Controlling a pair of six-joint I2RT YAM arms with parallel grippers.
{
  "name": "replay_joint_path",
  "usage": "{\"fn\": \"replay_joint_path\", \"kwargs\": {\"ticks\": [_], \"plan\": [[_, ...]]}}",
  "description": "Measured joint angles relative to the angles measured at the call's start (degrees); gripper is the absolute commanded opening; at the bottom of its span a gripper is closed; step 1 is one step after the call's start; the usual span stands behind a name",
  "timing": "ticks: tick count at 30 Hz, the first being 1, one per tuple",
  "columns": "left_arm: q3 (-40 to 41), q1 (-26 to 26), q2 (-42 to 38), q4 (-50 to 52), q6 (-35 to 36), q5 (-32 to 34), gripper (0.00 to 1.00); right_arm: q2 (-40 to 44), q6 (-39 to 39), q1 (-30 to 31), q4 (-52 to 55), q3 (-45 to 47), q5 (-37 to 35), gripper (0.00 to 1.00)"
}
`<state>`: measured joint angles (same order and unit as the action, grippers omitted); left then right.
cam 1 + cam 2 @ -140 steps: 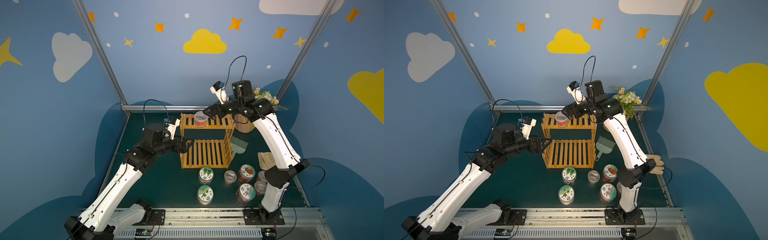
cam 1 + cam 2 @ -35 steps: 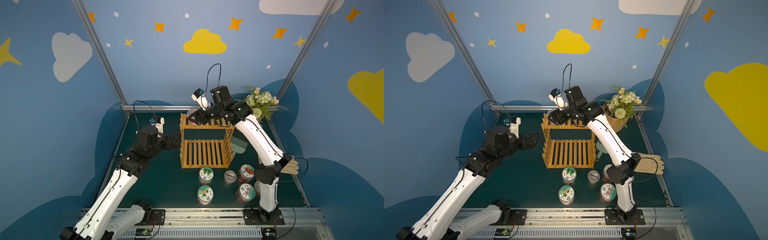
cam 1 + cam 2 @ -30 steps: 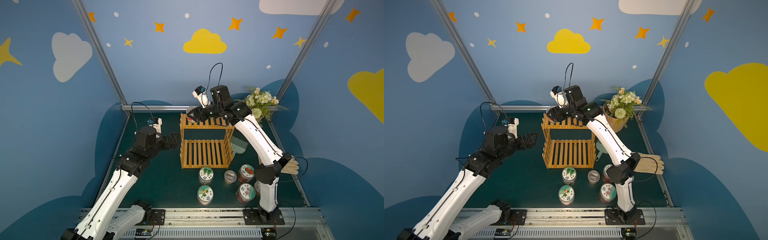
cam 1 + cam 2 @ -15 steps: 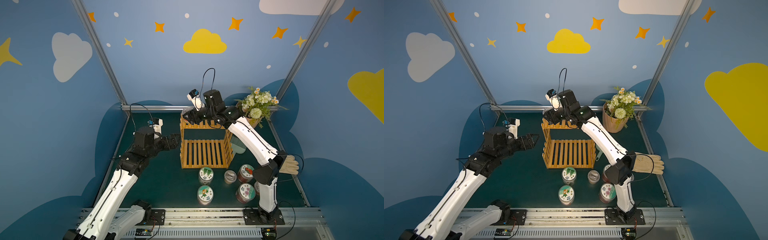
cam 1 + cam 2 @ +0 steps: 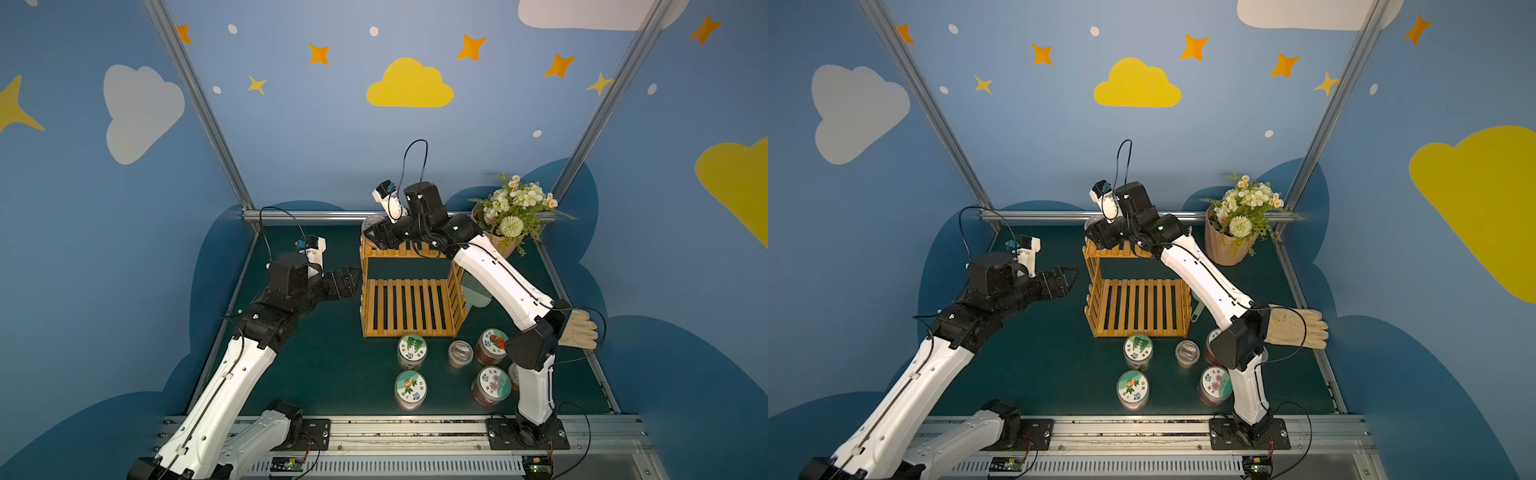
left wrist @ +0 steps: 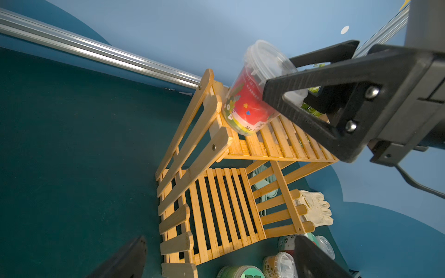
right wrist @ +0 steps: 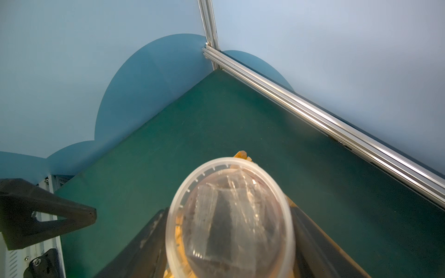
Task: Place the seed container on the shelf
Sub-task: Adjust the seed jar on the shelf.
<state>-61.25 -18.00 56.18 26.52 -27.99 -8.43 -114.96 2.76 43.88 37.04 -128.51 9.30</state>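
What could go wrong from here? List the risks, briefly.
1. The seed container is tilted at a corner of the top tier of the shelf, gripped near its lid by the right claw. Released like this, it may topple off the edge.
2. The left claw hovers open beside the shelf and does not brace it, so a push from the right arm might shift the shelf.

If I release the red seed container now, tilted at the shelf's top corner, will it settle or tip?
Likely rocks or tips: the seed container sits tilted in the right end effector, only its lower edge on the shelf slats. Being round, it may roll off that corner. Smooth plastic, probably slippery.
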Motion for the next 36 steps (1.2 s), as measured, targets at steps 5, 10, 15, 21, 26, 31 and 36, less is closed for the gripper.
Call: {"fn": "replay_joint_path", "kwargs": {"ticks": [5,10,15,21,26,31,36], "plan": [[0.0,0.0,0.17,-0.04,-0.55,-0.55,1.0,0.0,0.11,0.0,-0.15,0.11,-0.24,0.73],[0.0,0.0,0.44,-0.04,-0.7,-0.81,1.0,0.13,1.27,-0.02,-1.38,0.87,-0.13,0.73],[0.0,0.02,0.48,-0.04,-0.79,-0.9,1.0,1.22,3.28,-0.02,-5.09,4.0,-0.07,0.73],[0.0,0.07,0.5,-0.02,-0.79,-0.94,1.0,1.49,3.96,-0.02,-6.43,4.9,-0.02,0.74],[0.0,0.07,0.52,0.0,-0.83,-1.05,1.0,1.9,3.74,-0.02,-6.56,5.42,-0.09,0.76],[0.0,0.11,0.74,0.0,-0.87,-1.16,1.0,2.49,2.97,-0.02,-6.32,5.99,-0.35,0.8],[-0.09,0.11,0.83,0.07,-0.76,-1.81,1.0,2.51,2.49,-0.02,-5.9,6.19,-0.13,0.8]]}}
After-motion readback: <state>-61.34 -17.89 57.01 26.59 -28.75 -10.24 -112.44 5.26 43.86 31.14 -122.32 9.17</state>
